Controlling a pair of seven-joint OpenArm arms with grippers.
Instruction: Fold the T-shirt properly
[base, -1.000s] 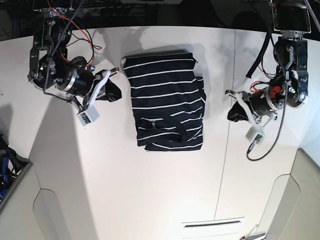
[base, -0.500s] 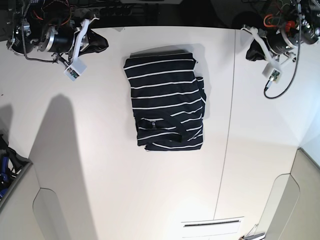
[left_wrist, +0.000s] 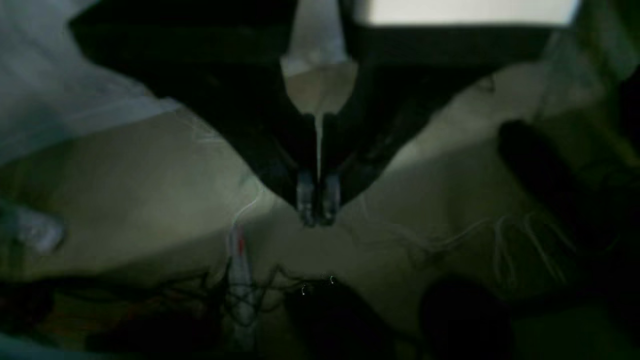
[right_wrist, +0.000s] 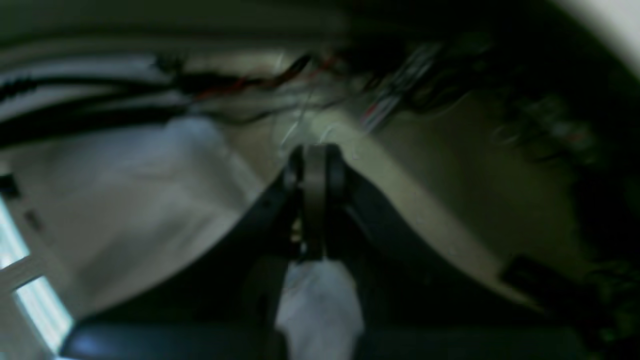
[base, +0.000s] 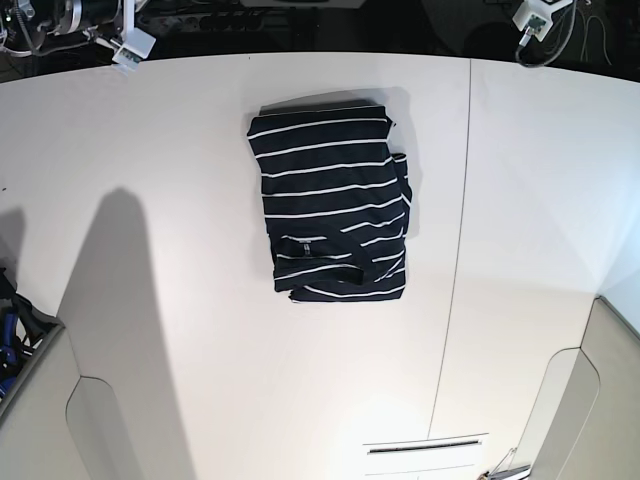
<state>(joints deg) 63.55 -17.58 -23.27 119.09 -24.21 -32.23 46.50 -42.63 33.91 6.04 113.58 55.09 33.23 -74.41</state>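
The T-shirt (base: 333, 205) lies folded into a compact rectangle on the white table (base: 520, 260), its long axis running from 12 o'clock to 6 o'clock in the base view, a little above and left of the table's centre. We note a slight bulge of cloth along its 3 o'clock edge.

Both arms sit at the far rim, well apart from the garment. The left gripper (left_wrist: 316, 205) shows its 2 jaws pressed together on nothing. The right gripper (right_wrist: 314, 200) is likewise closed and empty.

From either gripper the shirt lies toward 6 o'clock. We judge the left arm, at 10 o'clock, marginally nearer, and the fold essentially complete.
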